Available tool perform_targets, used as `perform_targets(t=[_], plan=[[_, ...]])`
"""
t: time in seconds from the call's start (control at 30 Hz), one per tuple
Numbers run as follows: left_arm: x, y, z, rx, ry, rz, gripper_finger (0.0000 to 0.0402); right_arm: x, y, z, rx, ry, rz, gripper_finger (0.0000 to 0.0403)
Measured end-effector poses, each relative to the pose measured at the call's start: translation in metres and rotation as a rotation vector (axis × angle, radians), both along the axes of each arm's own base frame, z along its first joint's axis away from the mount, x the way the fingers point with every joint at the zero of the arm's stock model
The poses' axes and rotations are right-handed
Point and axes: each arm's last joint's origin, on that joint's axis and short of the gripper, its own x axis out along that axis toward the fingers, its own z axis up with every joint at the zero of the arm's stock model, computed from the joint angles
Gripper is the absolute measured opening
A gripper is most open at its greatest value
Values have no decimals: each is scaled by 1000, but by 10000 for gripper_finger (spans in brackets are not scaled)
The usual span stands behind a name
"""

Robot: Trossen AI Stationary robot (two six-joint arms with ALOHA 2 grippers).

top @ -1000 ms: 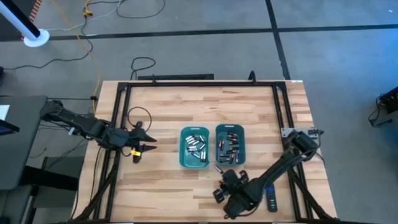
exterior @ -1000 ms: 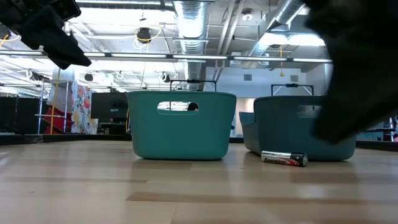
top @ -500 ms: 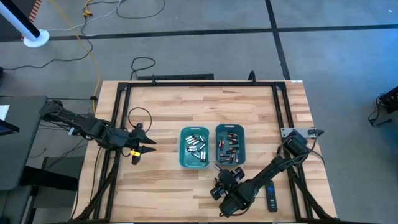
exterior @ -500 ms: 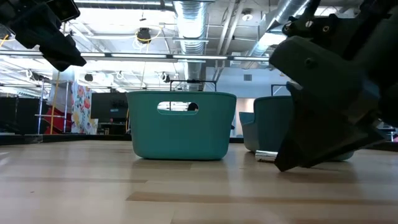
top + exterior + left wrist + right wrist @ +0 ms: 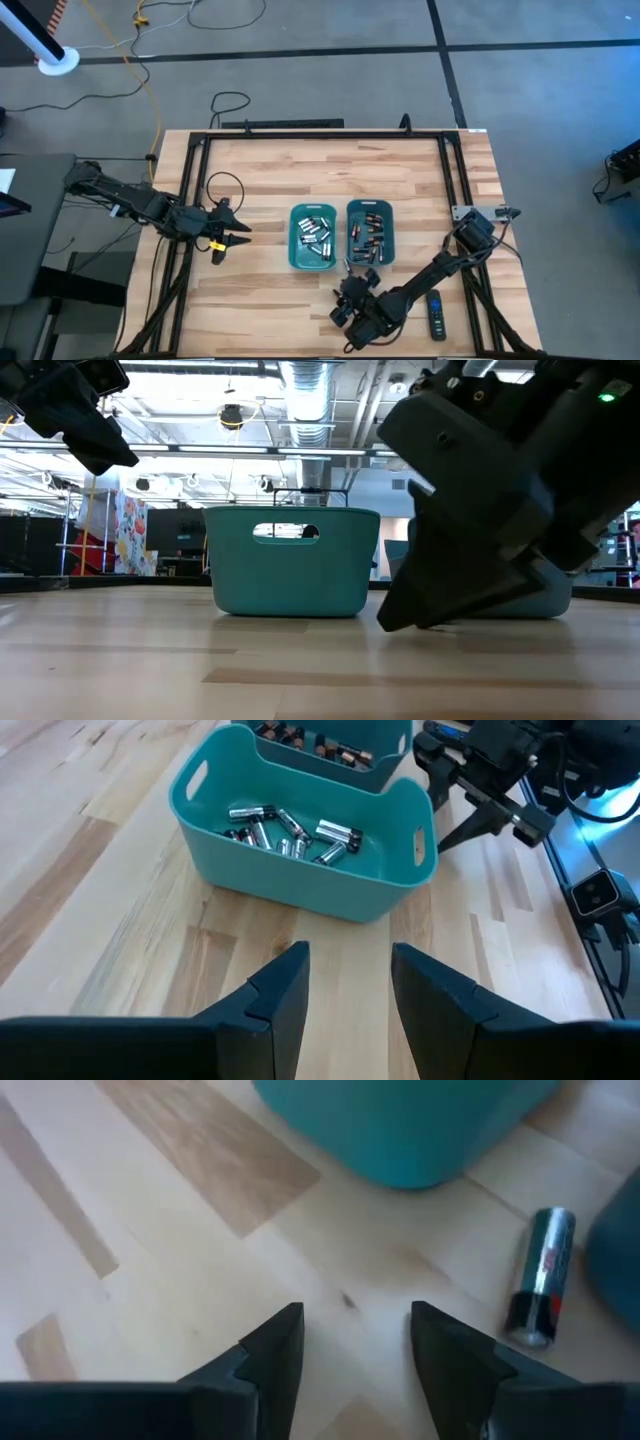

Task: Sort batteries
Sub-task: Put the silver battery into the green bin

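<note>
Batteries point(image 5: 290, 825) lie sorted in my two teal bins point(image 5: 314, 262). One loose battery point(image 5: 540, 1277) rests on the table point(image 5: 260, 290), just beside a bin. My right gripper point(image 5: 350, 1342) hangs low near it, fingers wide, holding nothing. My left gripper point(image 5: 345, 982) waits open, well left of the bins.

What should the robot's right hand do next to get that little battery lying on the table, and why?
Probably slide the right gripper sideways over the loose battery, then lower and close. Its fingers are open with only bare wood between them, and the battery lies off to one side on the table, close by the teal bins. The left gripper waits open, away from it.
</note>
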Motion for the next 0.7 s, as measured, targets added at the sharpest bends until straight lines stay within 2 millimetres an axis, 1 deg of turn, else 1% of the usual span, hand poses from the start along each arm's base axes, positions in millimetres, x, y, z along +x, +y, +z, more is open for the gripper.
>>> perform_targets(t=[0.2,0.3,0.4,0.5,0.6,0.7], plan=[[0,0,0,0,0,0,137,-2,2,1,61,-40,-62,198],[0,0,0,0,0,0,137,-7,8,1,102,-57,-86,198],[0,0,0,0,0,0,137,-14,14,5,167,-33,-93,198],[0,0,0,7,0,-4,137,-25,17,10,185,0,-121,194],[0,0,0,27,0,-14,137,-34,16,11,174,30,-165,188],[0,0,0,38,0,-20,137,-31,11,10,165,36,-186,181]])
